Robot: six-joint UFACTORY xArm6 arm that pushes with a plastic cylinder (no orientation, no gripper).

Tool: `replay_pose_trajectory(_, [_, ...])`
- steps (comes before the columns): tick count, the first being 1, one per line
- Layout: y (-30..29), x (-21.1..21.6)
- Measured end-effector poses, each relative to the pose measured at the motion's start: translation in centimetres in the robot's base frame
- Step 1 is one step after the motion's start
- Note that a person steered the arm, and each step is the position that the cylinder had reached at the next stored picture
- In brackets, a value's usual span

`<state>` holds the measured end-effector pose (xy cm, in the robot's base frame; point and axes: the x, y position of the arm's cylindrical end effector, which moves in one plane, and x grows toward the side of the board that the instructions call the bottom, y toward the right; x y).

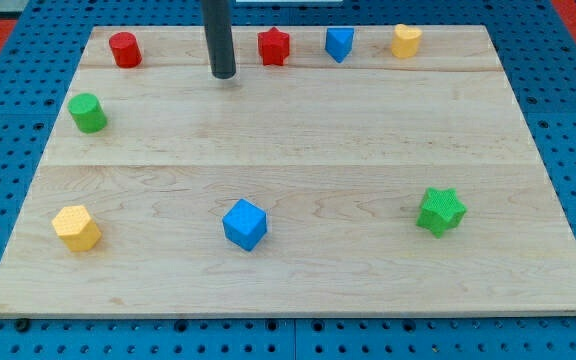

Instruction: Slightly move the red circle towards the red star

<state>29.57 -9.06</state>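
The red circle (124, 49) stands near the board's top left corner. The red star (274, 46) stands along the top edge, right of it. My tip (224, 74) rests on the board between the two, closer to the red star and slightly below their line. It touches neither block.
A blue block (339, 43) and a yellow block (405, 40) stand right of the red star. A green circle (88, 113) is at the left edge. A yellow block (76, 228), a blue cube (245, 224) and a green star (441, 211) stand in the lower part of the wooden board (298, 130).
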Motion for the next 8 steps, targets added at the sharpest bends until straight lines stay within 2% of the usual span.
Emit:
replay_pose_trajectory(1, [-0.7, 0.3])
replay_pose_trajectory(2, [-7.4, 0.7])
replay_pose_trajectory(3, [-7.4, 0.7])
replay_pose_trajectory(4, [-11.7, 1.3])
replay_pose_trajectory(6, [-21.1, -2.5])
replay_pose_trajectory(7, [-20.0, -4.5])
replay_pose_trajectory(8, [-15.2, -4.1])
